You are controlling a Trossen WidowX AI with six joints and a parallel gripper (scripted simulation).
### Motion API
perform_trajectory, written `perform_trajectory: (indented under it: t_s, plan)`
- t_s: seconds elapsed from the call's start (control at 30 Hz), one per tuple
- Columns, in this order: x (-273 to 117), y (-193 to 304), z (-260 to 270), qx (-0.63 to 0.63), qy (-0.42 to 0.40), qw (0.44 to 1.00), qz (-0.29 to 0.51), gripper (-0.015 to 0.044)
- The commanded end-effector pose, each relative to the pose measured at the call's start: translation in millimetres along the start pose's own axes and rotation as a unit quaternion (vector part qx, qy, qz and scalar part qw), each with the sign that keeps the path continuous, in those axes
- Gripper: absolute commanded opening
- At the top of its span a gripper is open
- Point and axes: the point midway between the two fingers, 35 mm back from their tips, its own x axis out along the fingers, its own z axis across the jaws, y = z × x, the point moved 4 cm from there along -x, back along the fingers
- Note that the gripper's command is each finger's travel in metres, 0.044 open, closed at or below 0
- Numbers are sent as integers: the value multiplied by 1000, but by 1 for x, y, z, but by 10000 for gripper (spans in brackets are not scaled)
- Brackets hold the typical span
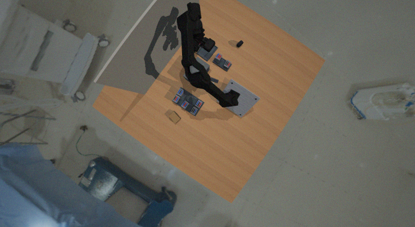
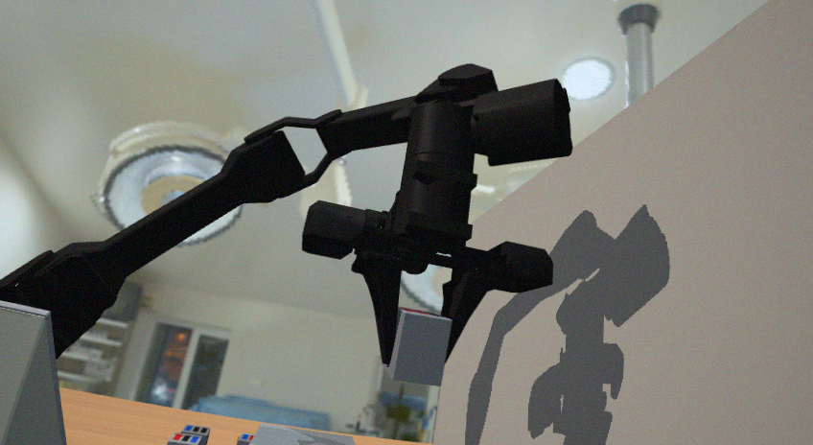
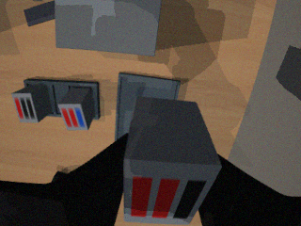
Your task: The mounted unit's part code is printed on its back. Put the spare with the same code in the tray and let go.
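Note:
My gripper (image 2: 419, 356) (image 3: 160, 142) is shut on a grey spare (image 2: 422, 343) (image 3: 165, 134) with red, red and black bars on its end. It holds the spare upright, high above the table. In the wrist view the spare overlaps the flat dark tray (image 1: 206, 55) (image 3: 126, 99); bare tray shows behind it. The fingertips are hidden in the top view. A dark rack (image 1: 190, 97) holds several striped spares. A grey box (image 1: 200, 66) (image 3: 105, 30) stands beside the tray; I cannot tell if it is the mounted unit. No code on its back shows.
A two-slot holder (image 1: 222, 62) (image 3: 55, 91) beside the tray holds two striped blocks. A tall panel (image 1: 139, 47) (image 2: 712, 212) stands on the tray's other side. A metal plate (image 1: 247, 97) bears the arm's base. A tan block (image 1: 174, 117) and a small black object (image 1: 240, 43) lie farther off.

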Motion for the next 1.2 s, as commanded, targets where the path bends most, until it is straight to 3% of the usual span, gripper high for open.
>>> perform_trajectory:
  t_s: [0.0, 0.23, 1.17]
  plan:
    - [6, 26, 2, -2, -2, 1000, -1, 0]
    - [16, 61, 8, -4, -3, 1000, -5, 0]
    - [36, 65, 5, -4, -2, 1000, -4, 0]
